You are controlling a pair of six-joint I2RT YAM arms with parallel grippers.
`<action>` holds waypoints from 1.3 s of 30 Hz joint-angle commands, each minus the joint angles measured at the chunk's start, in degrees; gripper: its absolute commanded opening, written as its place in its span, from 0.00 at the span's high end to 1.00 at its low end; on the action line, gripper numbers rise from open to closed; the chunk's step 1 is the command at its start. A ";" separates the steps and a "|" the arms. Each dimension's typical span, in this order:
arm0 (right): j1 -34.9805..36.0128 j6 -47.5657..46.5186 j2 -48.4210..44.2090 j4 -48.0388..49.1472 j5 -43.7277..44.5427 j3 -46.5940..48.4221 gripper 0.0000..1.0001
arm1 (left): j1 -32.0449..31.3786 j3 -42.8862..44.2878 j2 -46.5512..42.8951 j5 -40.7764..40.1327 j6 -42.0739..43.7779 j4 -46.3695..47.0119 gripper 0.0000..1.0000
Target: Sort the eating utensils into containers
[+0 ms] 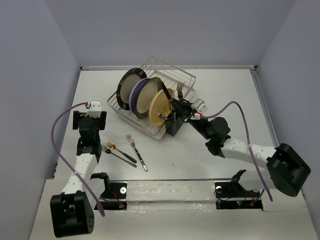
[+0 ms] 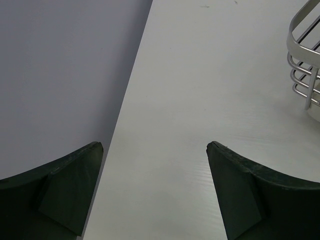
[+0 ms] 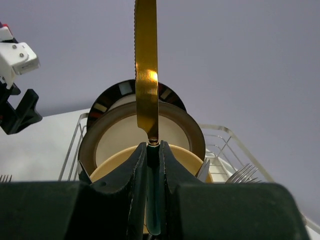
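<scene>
My right gripper [image 3: 153,147] is shut on a table knife with a gold blade [image 3: 145,70] and a teal handle, held upright. In the top view the right gripper [image 1: 181,108] is right above the black slotted cutlery holder [image 1: 174,127] at the near right corner of the dish rack. Fork tines [image 1: 180,90] stick up behind the holder and also show in the right wrist view [image 3: 243,173]. A gold fork with a dark handle [image 1: 120,152], a dark utensil [image 1: 116,156] beside it and a silver fork [image 1: 136,152] lie on the table. My left gripper [image 1: 90,119] [image 2: 155,145] is open and empty.
A silver wire dish rack [image 1: 170,75] holds four upright round plates [image 1: 145,95]; its corner shows in the left wrist view [image 2: 305,65]. The left wall [image 2: 60,75] is close to my left gripper. The loose utensils lie between the arms.
</scene>
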 commanded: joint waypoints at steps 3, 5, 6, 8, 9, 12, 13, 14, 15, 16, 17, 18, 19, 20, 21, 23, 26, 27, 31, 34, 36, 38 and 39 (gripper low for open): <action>-0.06 -0.81 6.94 19.40 -2.97 -1.85 1.00 | 0.19 2.07 1.02 -1.53 0.89 1.70 0.01; -0.06 -0.19 9.92 22.38 -1.65 -3.08 1.00 | 0.28 1.98 0.93 -1.35 0.80 1.78 0.01; -0.06 0.16 11.25 23.53 -1.30 -3.35 1.00 | 0.19 1.81 0.93 -1.27 0.80 1.78 0.01; -0.06 0.51 14.32 25.99 -0.77 -3.52 1.00 | 0.28 1.72 1.02 -1.09 0.71 1.87 0.01; -0.06 0.60 17.47 28.70 -0.16 -3.70 1.00 | 0.28 1.81 1.02 -1.18 0.71 1.87 0.01; -0.06 1.04 20.83 32.84 1.34 -4.05 1.00 | 0.28 1.72 0.76 -1.44 0.89 1.79 0.01; -0.06 1.04 21.28 33.12 1.43 -4.40 1.00 | 0.28 1.63 0.58 -1.53 0.89 1.87 0.01; -0.06 1.65 21.72 33.21 1.43 -4.75 1.00 | 0.19 1.54 0.41 -1.53 0.97 1.87 0.01; -0.06 1.91 21.72 33.38 1.43 -5.10 1.00 | 0.28 1.46 0.32 -1.44 0.98 1.87 0.01; -0.06 2.61 21.64 33.38 1.34 -6.15 1.00 | 0.28 1.46 0.32 -1.27 0.89 1.87 0.01; -0.06 2.97 21.20 33.73 1.43 -6.77 1.00 | 0.19 1.46 0.40 -1.18 0.89 1.79 0.01; -0.06 3.15 20.93 33.91 1.51 -7.30 1.00 | 0.19 1.46 0.49 -1.18 0.89 1.78 0.01; -0.06 3.41 20.67 34.00 1.52 -7.91 1.00 | 0.19 1.46 0.58 -1.09 0.71 1.87 0.01; -0.06 3.93 19.97 34.09 1.78 -9.14 1.00 | 0.28 1.54 0.67 -1.09 0.71 1.87 0.01; -0.06 4.02 19.62 34.17 1.78 -9.76 1.00 | 0.19 1.54 0.67 -1.09 0.71 1.87 0.01; -0.06 4.46 18.91 34.44 1.78 -11.07 1.00 | 0.19 1.46 0.58 -1.00 0.71 1.87 0.01; -0.06 4.64 19.35 34.61 3.71 -11.78 1.00 | 0.28 1.46 0.58 -0.82 0.71 1.87 0.01; -0.06 4.82 19.61 34.88 3.80 -11.79 1.00 | 0.28 1.54 0.58 -0.82 0.71 1.87 0.01; -0.06 5.43 21.02 36.11 4.77 -11.70 1.00 | 0.28 1.46 0.40 -0.82 0.71 1.87 0.01; -0.06 4.99 21.81 36.02 6.34 -11.70 0.95 | 0.19 1.45 0.32 -0.82 0.71 1.79 0.01; -0.06 4.99 21.64 36.11 7.14 -11.96 0.74 | 0.28 1.37 0.23 -0.82 0.71 1.96 0.01; -0.06 4.82 21.46 36.02 7.23 -12.31 0.62 | 0.28 1.28 0.23 -0.65 0.71 1.96 0.01; -0.06 4.64 21.37 36.11 7.32 -12.57 0.56 | 0.19 1.37 0.31 -0.56 0.62 1.96 0.01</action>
